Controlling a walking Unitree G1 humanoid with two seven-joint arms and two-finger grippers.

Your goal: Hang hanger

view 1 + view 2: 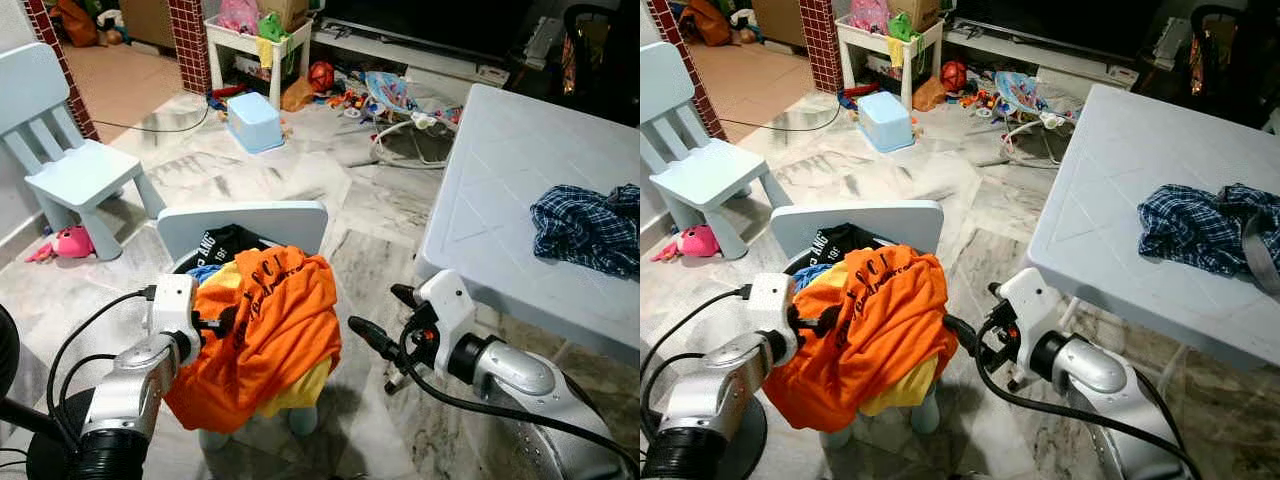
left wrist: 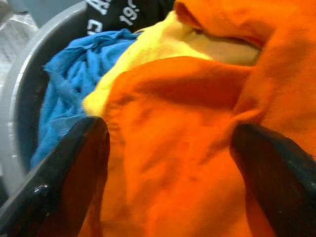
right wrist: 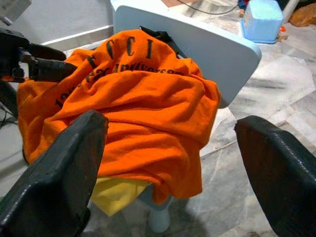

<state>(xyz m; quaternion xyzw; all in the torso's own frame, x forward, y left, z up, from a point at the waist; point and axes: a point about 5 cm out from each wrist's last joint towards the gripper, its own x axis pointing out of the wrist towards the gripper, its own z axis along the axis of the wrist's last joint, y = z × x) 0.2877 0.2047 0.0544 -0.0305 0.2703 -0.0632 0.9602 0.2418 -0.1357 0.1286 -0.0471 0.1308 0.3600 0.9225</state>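
An orange T-shirt with black lettering lies on top of a pile of clothes in a grey basin. The basin rests on a small pale-blue chair. Under the orange shirt are yellow, blue and black garments. My left gripper is open against the shirt's left side, orange cloth between its fingers. My right gripper is open just right of the shirt, apart from it. I see no hanger.
A pale-blue table at the right carries a crumpled blue plaid shirt. A second small chair and a pink toy are at the left. A blue stool, toys and a white shelf lie farther back.
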